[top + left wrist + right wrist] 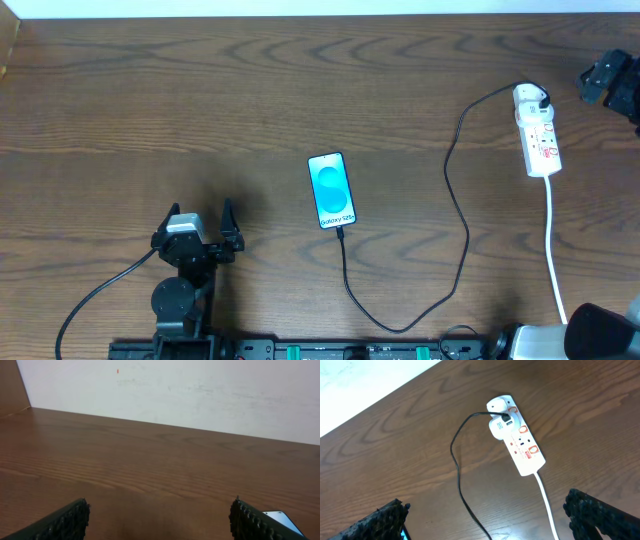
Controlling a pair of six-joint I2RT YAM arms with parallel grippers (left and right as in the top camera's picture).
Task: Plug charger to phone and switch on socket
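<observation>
Phone (331,190) lay screen-up near the middle of the table (120,100), lit blue. The charger (447,155) cable ran from its near edge, where the plug tip seemed seated though it was too small to be sure, round to the white adapter (499,428) in the socket (522,450) at the right. Left gripper (200,218) and right gripper (486,500) both stood spread wide, holding nothing.

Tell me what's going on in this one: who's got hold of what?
Nothing is held. Both grippers are open: the left gripper sits well left of the phone, and the right gripper hovers above the socket. The charger cable runs from its white adapter in the socket to the phone's bottom edge, where it looks plugged in. The switch state can't be told.
</observation>
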